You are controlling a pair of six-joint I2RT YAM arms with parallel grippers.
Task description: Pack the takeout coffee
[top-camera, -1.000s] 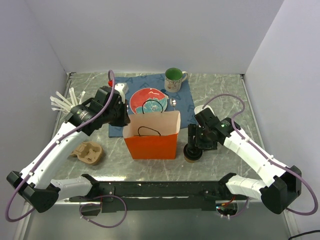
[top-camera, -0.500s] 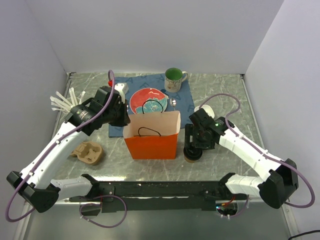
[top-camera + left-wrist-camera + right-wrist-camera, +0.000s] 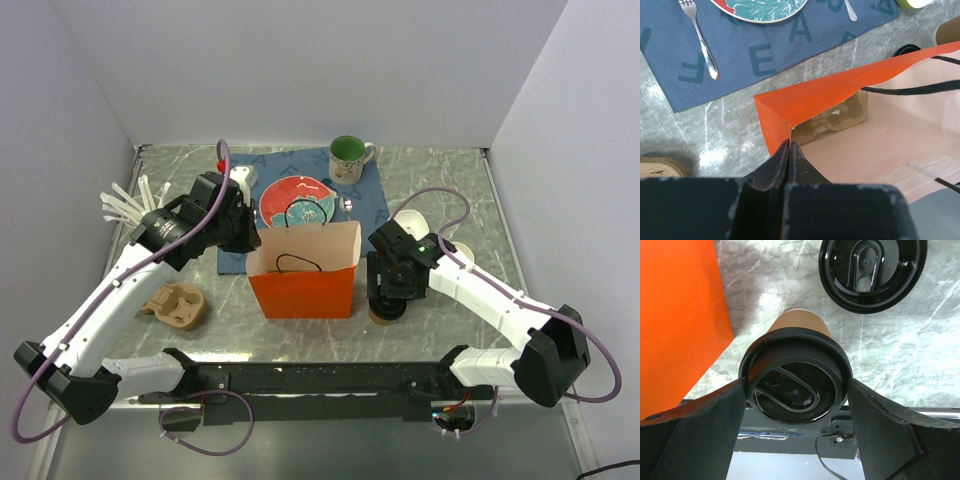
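The takeout coffee (image 3: 794,385), a brown paper cup with a black lid, sits between my right gripper's (image 3: 796,386) fingers, which press on both sides of the lid. In the top view the coffee (image 3: 384,311) is just right of the orange paper bag (image 3: 303,290), under my right gripper (image 3: 388,296). My left gripper (image 3: 789,145) is shut on the bag's left rim corner (image 3: 771,107) and holds the bag open; it shows in the top view (image 3: 245,240) too. A tan cup carrier (image 3: 840,115) lies inside the bag.
A loose black lid (image 3: 872,270) lies on the table beyond the coffee. A second cup carrier (image 3: 178,305) lies left of the bag. Behind it are a blue placemat (image 3: 370,205) with a red plate (image 3: 297,203), a fork (image 3: 700,40) and a green mug (image 3: 348,158). A lidless cup (image 3: 408,220) stands right of the mat.
My right arm has shifted a little, with the coffee still in the same place by the bag's right side. The left arm and the bag have not moved.
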